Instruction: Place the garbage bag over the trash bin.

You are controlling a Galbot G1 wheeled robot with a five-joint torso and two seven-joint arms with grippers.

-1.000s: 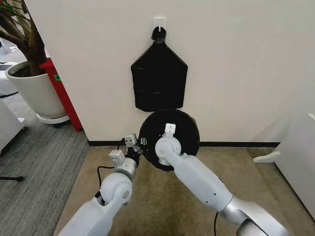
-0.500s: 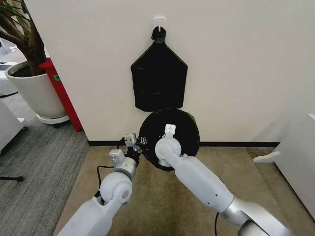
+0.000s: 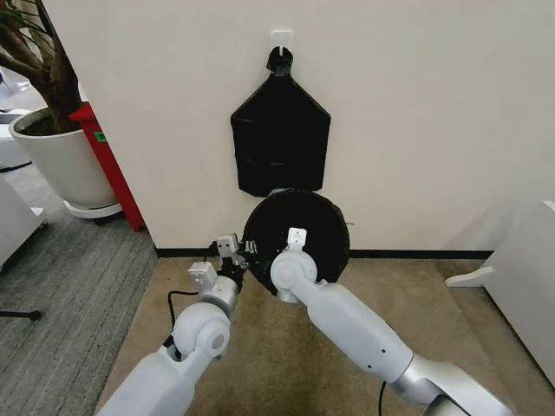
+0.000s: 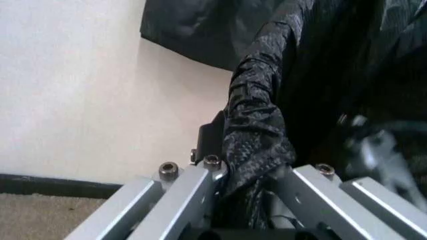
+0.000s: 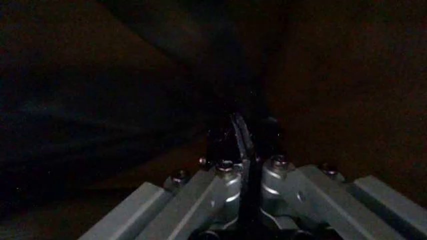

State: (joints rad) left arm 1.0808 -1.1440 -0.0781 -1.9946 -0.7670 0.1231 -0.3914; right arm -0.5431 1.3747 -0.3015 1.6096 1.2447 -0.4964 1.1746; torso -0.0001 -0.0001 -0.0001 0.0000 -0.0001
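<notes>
Bag stretched over bin mouth, opening facing up towards us.
We find the left hand (image 3: 232, 256) and right hand (image 5: 244, 145) each clenched on the garbage bag (image 3: 299, 227), at the floor's wall edge.

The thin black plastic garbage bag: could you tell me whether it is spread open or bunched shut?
Spread open: the black plastic garbage bag forms a wide round mouth, the left gripper clamping its rim, the right one down inside.

The right arm (image 3: 347, 325) now sits slightly further left, its wrist nearer the left gripper (image 3: 241, 257). The bag (image 3: 299, 232) over the bin mouth looks rounder and rides a little higher toward the wall.
</notes>
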